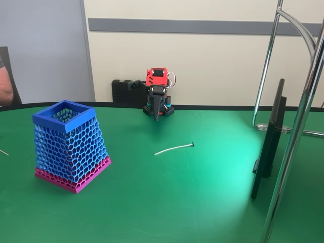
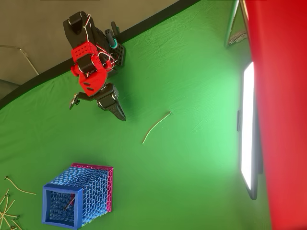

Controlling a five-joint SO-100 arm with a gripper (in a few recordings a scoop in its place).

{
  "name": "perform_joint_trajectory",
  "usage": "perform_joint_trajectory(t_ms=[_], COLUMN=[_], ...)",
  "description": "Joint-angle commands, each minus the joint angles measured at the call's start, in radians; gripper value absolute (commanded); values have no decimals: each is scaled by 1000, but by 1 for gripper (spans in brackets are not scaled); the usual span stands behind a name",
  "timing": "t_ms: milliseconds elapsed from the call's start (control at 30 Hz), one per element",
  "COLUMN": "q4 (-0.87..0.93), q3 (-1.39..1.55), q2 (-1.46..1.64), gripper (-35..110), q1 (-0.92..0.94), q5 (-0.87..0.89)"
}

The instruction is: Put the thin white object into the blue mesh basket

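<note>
Green table (image 1: 202, 202): arm parked at the far edge, folded. Gripper (image 1: 157, 117) points down just above the cloth, fingers together as far as I can see, holding nothing.

Blue mesh basket (image 1: 71, 147) stands upright near the left edge in the fixed view, mouth up, magenta band at its base.

Thin white object (image 1: 174, 148) lies flat mid-table, well apart from basket and gripper, dark knob at its right end.

Step in hand, as I judge it: reach and pick. The strip is slender and hugs the cloth, so open the jaws across its width, come down near its middle and close low; a high grasp would likely miss.
</note>
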Motion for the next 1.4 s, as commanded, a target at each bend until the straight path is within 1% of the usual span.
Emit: perform_joint_trajectory(t_ms=[0, 233, 533, 700, 800, 1067, 1367], q4=[-26, -78, -28, 37, 92, 259, 423], q3=[-58, -172, -402, -557, -660, -916, -1189], q2=[-100, -350, -683, -874, -997, -1287, -1615], gripper=[0, 0, 0, 1, 4, 14, 18], q1=[2, -37, -72, -98, -117, -187, -236], q5=[5, -5, -6, 12, 15, -32, -117])
